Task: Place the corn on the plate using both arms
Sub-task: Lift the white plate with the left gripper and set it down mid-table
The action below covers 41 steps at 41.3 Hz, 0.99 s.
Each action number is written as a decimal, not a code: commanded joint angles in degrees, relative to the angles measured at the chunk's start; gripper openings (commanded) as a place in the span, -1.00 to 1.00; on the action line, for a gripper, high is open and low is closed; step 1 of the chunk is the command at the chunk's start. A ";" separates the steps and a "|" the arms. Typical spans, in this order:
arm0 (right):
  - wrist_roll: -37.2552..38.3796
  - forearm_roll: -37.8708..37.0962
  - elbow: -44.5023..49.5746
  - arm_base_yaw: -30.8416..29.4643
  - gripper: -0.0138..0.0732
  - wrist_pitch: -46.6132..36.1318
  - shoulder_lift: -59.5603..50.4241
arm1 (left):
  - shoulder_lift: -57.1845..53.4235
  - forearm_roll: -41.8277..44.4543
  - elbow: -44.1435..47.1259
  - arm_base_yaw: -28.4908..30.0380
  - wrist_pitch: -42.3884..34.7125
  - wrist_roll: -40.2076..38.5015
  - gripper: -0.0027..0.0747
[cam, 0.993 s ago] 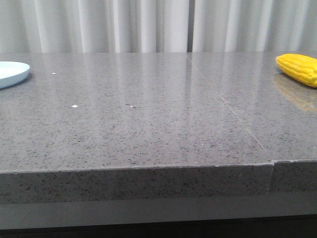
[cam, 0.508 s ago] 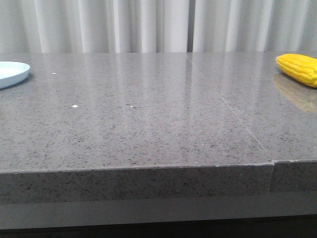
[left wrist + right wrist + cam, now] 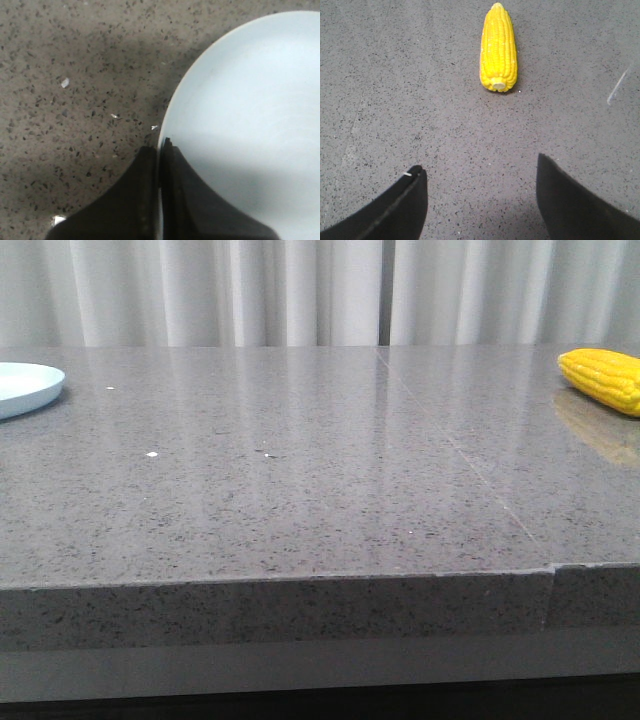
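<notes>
- Grey speckled stone makes up the table (image 3: 300, 500), polished enough to mirror the white curtain (image 3: 300, 290) hanging behind it.
- A thin seam runs across the table top, from the curtain side toward the near edge, closer to the corn than to the plate.
- The corn (image 3: 603, 379) lies on the table at the far right in the front view, partly cut off by the picture's edge, with its yellow reflection just beside it on the stone.
- In the right wrist view the corn (image 3: 498, 47) rests flat, its pale cut stub turned toward the right end effector (image 3: 480, 200) and its tapered tip pointing away.
- The right end effector is spread wide, holding nothing, and stands apart from the corn with bare table between them.
- The plate (image 3: 25, 386) sits at the far left, well apart from the corn, with only part of it in the front view.
- In the left wrist view the left end effector (image 3: 160, 165) is clenched on the rim of the plate (image 3: 250, 110), one finger over the plate's inner face and one outside it.
- A few small white flecks lie on the table near the plate.
</notes>
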 commanded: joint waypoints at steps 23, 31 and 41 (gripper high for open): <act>-0.59 -0.44 -1.87 0.00 0.47 -4.17 0.12 | -13.76 -10.30 -1.88 -19.55 4.53 0.02 -0.98; -0.59 -0.44 -1.87 0.00 0.47 -4.17 0.12 | -11.01 -10.52 -1.76 -27.78 1.31 0.02 -0.98; -0.59 -0.44 -1.87 0.00 0.47 -4.17 0.12 | -5.70 -10.69 -1.76 -34.31 -2.84 0.02 -0.98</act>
